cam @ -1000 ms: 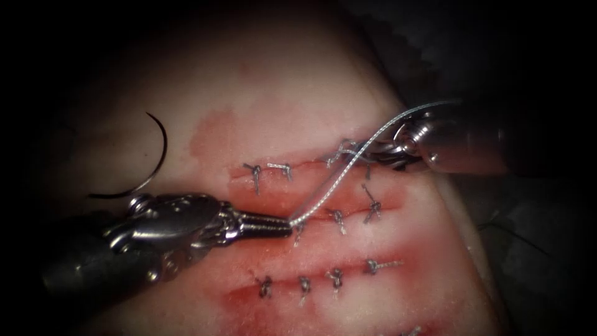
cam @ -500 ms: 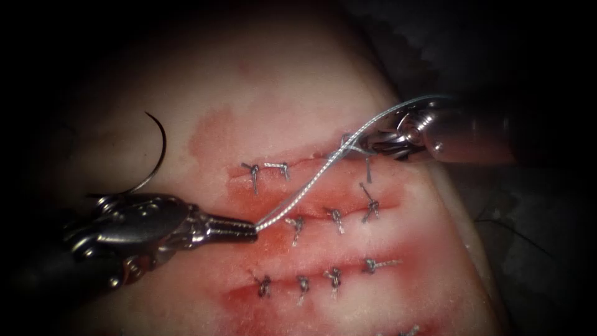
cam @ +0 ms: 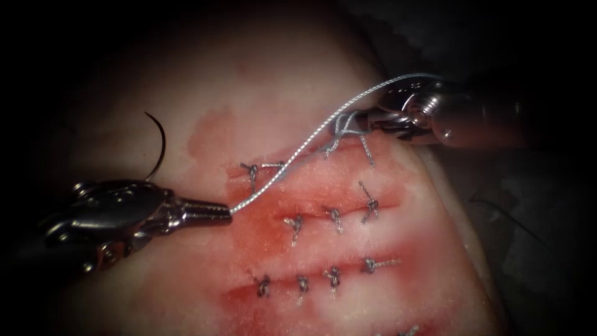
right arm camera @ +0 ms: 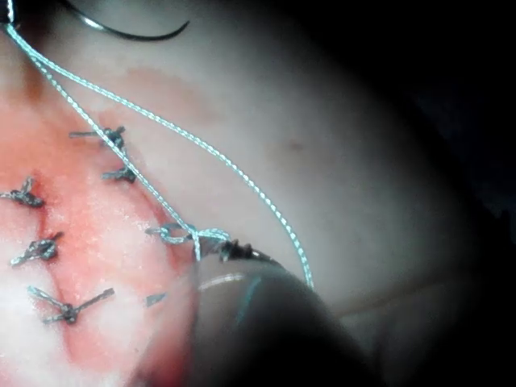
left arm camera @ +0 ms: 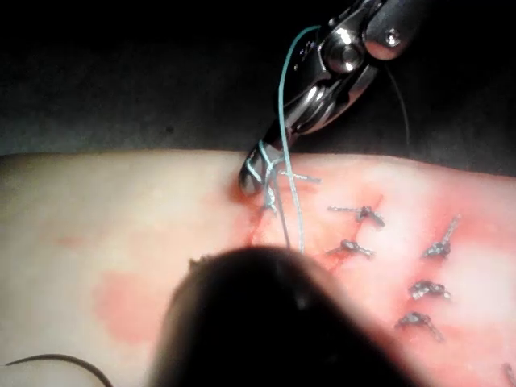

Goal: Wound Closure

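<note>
My left tool (cam: pixel 227 211) lies left of the cuts, jaws shut on the thread (cam: pixel 298 149). That strand runs in a loose curve up to the right, past a knot (cam: pixel 344 127) at the right end of the top cut (cam: pixel 298 163), and over my right tool (cam: pixel 370 119). The right tool's jaws have the thread looped around them, and the short thread end sticks out free. The curved needle (cam: pixel 158 146) lies free on the tissue (cam: pixel 280 93), left of the cuts, held by neither tool and not in the tissue. It also shows as the needle (left arm camera: pixel 56 360) and the needle (right arm camera: pixel 129 32).
Three rows of cuts carry several tied stitches (cam: pixel 333 214) with short cut ends. Red fluid (cam: pixel 261 230) stains the tissue around them. A dark thread (cam: pixel 504 214) lies off the tissue's right edge.
My left tool has drawn back to the left with the thread, pulling the strand straighter. The right tool has risen slightly, and the knot has lifted with it.
</note>
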Controlling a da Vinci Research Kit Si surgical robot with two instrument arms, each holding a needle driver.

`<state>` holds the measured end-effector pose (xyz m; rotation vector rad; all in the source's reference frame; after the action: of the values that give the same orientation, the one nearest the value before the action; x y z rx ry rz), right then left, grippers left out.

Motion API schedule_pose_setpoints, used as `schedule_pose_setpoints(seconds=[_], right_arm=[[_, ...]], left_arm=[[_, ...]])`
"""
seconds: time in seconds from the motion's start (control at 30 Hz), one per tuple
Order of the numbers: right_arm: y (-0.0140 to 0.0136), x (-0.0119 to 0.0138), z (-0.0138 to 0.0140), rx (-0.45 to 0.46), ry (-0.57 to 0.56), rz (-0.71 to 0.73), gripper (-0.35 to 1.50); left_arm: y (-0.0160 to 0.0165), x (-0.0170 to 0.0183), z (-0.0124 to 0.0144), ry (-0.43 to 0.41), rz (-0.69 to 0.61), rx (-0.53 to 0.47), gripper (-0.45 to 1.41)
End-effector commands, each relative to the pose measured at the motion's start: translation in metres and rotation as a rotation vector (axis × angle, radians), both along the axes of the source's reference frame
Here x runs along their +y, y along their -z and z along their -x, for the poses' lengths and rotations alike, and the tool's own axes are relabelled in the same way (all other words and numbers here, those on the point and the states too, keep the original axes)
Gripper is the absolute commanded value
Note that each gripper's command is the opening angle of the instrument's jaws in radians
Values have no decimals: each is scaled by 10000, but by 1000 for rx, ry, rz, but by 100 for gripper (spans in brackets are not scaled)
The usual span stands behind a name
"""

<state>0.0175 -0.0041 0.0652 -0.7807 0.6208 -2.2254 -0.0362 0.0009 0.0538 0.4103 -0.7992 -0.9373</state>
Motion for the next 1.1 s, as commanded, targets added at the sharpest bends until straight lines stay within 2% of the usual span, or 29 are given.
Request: schedule_pose_setpoints(seconds=[0.03,0.17,0.27,0.33,0.43,0.53,0.8,0.9,0.97,1.03,1.1], right_arm=[[-2,9,-9,7,28,22,-35],[4,11,-9,25,69,-49,-35],[11,19,-10,54,91,-220,-35],[15,26,-10,99,89,-260,-35],[19,26,-13,77,100,-237,-35],[21,20,-21,59,184,-168,-35],[29,11,-40,55,197,-195,-35],[34,10,-46,25,225,-208,-35],[38,4,-53,-21,320,-136,-35],[42,-4,-63,-92,400,-80,-35],[46,-9,-70,-103,417,-74,-35]], left_arm=[[0,13,3,7,8,7,-45],[3,25,-8,27,44,25,-45],[2,33,-20,42,66,59,-45],[-2,37,-28,46,63,86,-45],[-9,44,-42,55,73,111,-45],[-14,54,-48,85,75,127,-45],[-24,65,-54,113,100,155,-45],[-26,66,-51,111,102,158,-45],[-26,68,-45,111,99,148,-45],[-26,73,-35,113,104,111,-45],[-26,79,-25,119,122,54,-45]])
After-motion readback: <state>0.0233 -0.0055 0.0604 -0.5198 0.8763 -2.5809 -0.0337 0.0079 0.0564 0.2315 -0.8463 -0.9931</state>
